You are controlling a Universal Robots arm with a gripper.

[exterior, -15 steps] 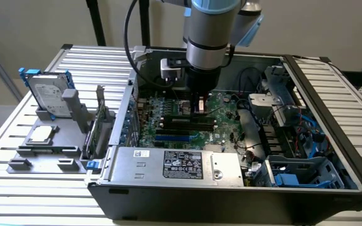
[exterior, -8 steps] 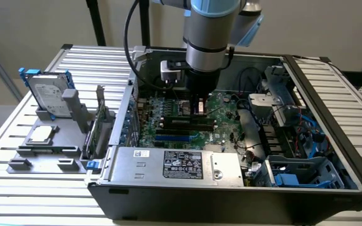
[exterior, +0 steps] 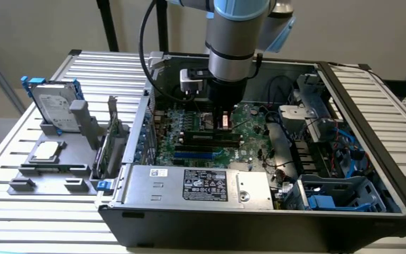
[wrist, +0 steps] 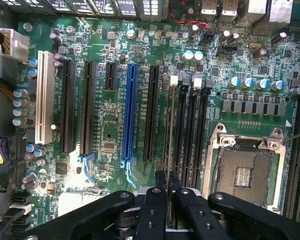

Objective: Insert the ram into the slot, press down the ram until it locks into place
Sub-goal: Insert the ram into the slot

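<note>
Wrist view, tool (wrist: 168, 186) gripping ram (wrist: 169, 130) along slot (wrist: 173, 80)

One ram (wrist: 169, 135), one blue slot (wrist: 130, 112), one white slot (wrist: 44, 95).

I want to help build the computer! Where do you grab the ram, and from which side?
Pinch the ram on its two flat faces, along its upper long edge, coming straight down from above. It stands thin and on edge over the slots, and its lower edge has to stay free to go in. The gripper seems to hold it just this way.
</note>
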